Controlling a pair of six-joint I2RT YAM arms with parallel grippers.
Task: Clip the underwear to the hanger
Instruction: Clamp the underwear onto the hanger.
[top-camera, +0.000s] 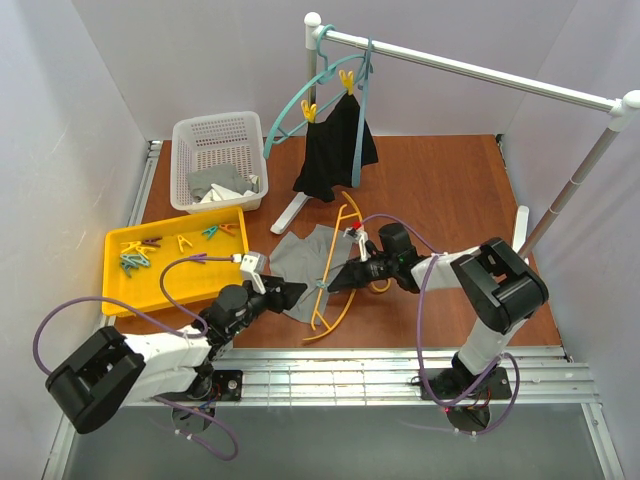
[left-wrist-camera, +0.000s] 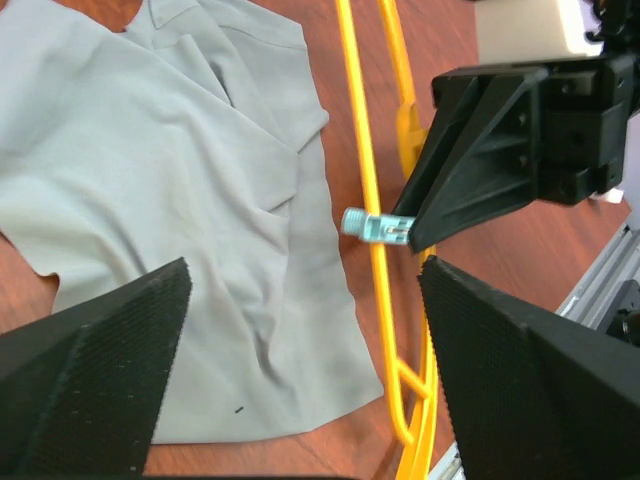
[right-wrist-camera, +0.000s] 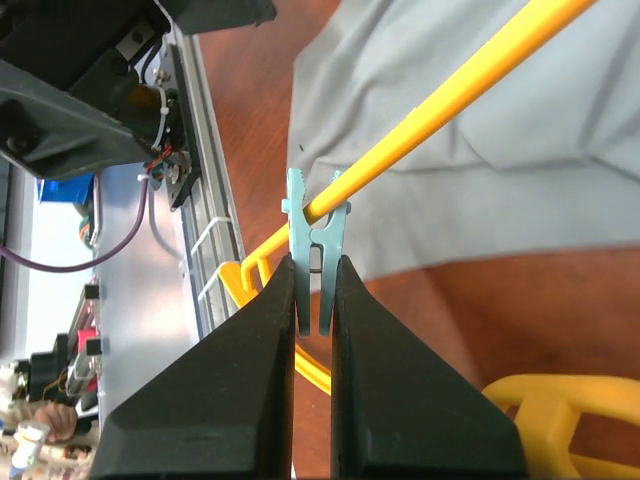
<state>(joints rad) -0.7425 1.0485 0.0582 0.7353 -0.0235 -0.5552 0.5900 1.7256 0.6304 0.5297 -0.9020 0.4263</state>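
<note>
On the worktop (top-camera: 450, 200), mid-scene, the underwear (top-camera: 296, 262) lies flat with the hanger (right-wrist-camera: 450, 98) across its right side. My right fingers (right-wrist-camera: 235, 400) are clamped on a pale blue peg (right-wrist-camera: 315, 240) straddling the hanger. My left fingers (left-wrist-camera: 110, 370) stand apart, near-left. If I let go here, the peg may bite plastic only and miss the cloth.

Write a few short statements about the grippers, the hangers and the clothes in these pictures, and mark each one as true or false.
1. The right gripper is shut on a light-blue clip. True.
2. The left gripper grips the underwear. False: it is open, and the underwear lies on the table.
3. The yellow hanger hangs on the rail. False: it lies on the table, partly over the underwear.
4. The black garment hangs from the teal hanger. True.
</note>
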